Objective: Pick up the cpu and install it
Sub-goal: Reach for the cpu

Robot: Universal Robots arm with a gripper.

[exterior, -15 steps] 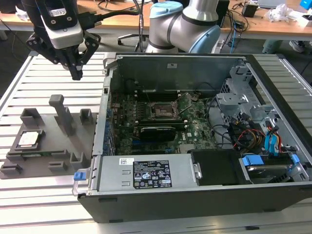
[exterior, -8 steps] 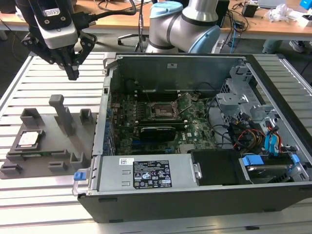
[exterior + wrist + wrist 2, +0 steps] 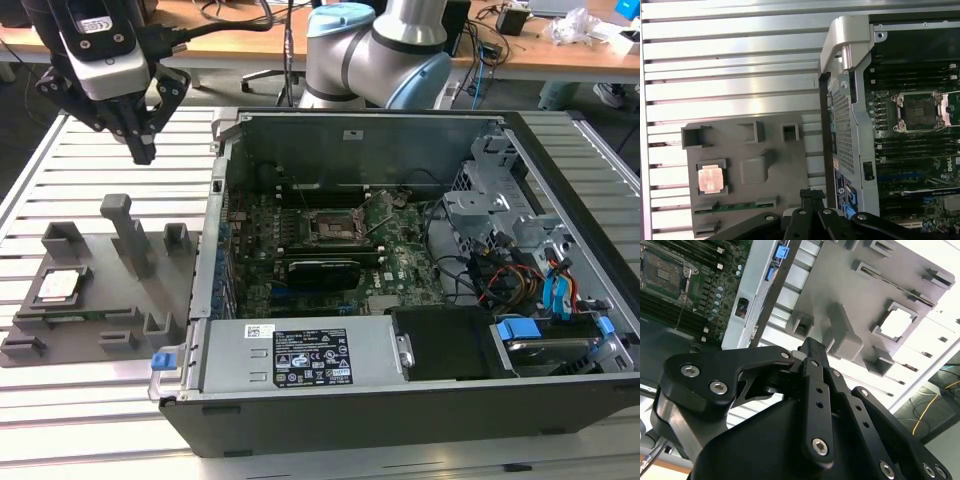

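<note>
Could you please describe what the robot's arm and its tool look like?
The arm has silver-grey tube sections with rounded light-blue joint caps. The tool is matte black, built from jointed linkage bars fastened with silver hex-socket screws, and it tapers to a narrow tip. At its base is a boxy grey-and-black housing, with black cables running off it.

You'll see the end effector (image 3: pixel 144 152) cut by the exterior view's top edge — its upper body runs out of the picture. In the second wrist view its black housing covers part of the grey tray (image 3: pixel 847 290), and the cpu (image 3: pixel 895 324) there is washed out to a pale square. The computer case (image 3: pixel 400 425) runs off the exterior view's right edge; its label (image 3: pixel 300 362) is too small to read.
</note>
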